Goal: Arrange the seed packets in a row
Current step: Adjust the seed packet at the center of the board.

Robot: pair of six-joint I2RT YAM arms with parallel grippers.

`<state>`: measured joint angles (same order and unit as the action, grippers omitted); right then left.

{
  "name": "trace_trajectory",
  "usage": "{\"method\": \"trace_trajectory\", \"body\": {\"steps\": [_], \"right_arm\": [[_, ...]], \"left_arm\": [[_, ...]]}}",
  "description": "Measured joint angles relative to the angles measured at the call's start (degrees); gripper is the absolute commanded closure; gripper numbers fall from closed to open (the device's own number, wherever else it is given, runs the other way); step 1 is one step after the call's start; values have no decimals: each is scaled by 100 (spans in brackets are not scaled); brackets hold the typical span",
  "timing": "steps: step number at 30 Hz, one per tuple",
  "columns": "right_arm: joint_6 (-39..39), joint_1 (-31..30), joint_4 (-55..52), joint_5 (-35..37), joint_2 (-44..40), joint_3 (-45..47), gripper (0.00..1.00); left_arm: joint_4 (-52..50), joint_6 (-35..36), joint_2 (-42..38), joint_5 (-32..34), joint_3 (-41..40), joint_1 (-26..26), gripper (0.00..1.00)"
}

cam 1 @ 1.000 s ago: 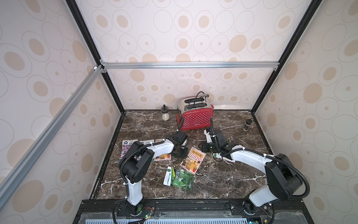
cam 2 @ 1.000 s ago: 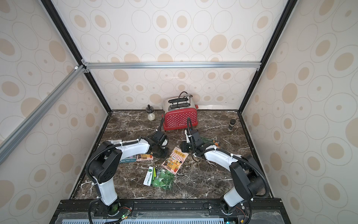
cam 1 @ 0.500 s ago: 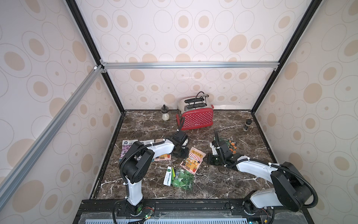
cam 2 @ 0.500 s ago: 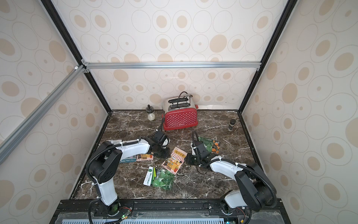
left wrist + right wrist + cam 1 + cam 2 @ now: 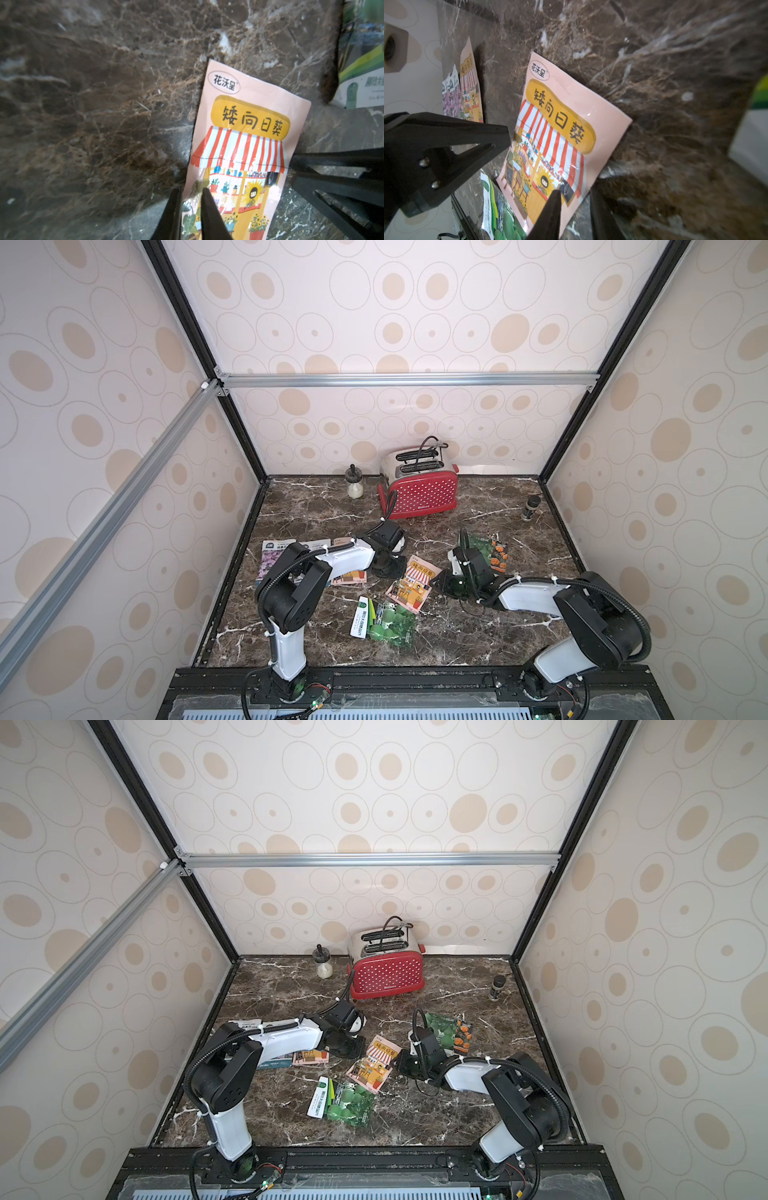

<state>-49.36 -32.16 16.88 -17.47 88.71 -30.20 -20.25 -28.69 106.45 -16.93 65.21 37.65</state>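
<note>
Left arm [image 5: 345, 560]: I see it rise from the near-left base, fold at the elbow, and lay its white forearm low over the table [image 5: 457, 639], reaching far and to the right.
Left gripper [image 5: 190, 198]: it points down at the left edge of the pink shop packet [image 5: 413, 587]. One of its fingers [image 5: 208, 209] lies over the printed face and the other sits just off the edge. Only a slim gap separates them, with the packet's edge in it. I cannot tell whether they pinch it.
Right arm [image 5: 528, 597]: from the near-right base it folds at a bulky elbow, and the forearm runs left, low over the table.
Right gripper [image 5: 575, 199]: the jaws stand partly apart and straddle the right edge of the same packet. Part of that edge lies in the gap, and I see no clamp on it.
Pink shop packet: flat, face up and tilted, in the middle of the table between the two grippers.
Left group: the second pink shop packet [image 5: 351, 577] and the purple-flower packets [image 5: 270, 566] lie partly under the left forearm.
Near group: the near green-gourd packet [image 5: 390, 620] lies just beside the middle packet's near end.
Far-right group: the far green-gourd packet [image 5: 478, 547] and the orange-flower packet [image 5: 498, 553] overlap beyond the right wrist.
Toaster [image 5: 422, 493]: red, at the far edge, well apart from the packets.
</note>
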Motion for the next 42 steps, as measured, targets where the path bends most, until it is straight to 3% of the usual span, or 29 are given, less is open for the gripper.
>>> {"method": "trace_trajectory", "body": {"steps": [3,9,14,25,26,28,30,32,35,42], "right_arm": [[-87,-48,245,-39,136,-2,78],[-186,-98,463,-55,304,-31,86],[-133,-122,437,0,315,-57,100],[195,-122,83,225,271,-422,100],[249,-122,-2,254,232,-452,100],[350,-122,-181,323,98,-492,80],[501,-122,-442,444,-138,-535,52],[686,-125,-713,568,-400,-605,37],[990,-127,-1187,841,-852,-785,29],[1620,234,-2094,1207,-1755,-1106,27]], "left_arm": [[13,4,0,-20,-4,2,100],[42,11,0,-55,-4,4,100],[55,11,0,-57,-4,4,100],[11,24,0,26,7,7,100],[-37,31,0,59,28,7,97],[-138,50,-4,122,98,7,86],[-236,94,-24,210,197,9,77],[-365,127,-70,345,282,33,71],[-673,221,-131,654,466,168,62],[-1132,426,-186,1137,599,647,54]]}}
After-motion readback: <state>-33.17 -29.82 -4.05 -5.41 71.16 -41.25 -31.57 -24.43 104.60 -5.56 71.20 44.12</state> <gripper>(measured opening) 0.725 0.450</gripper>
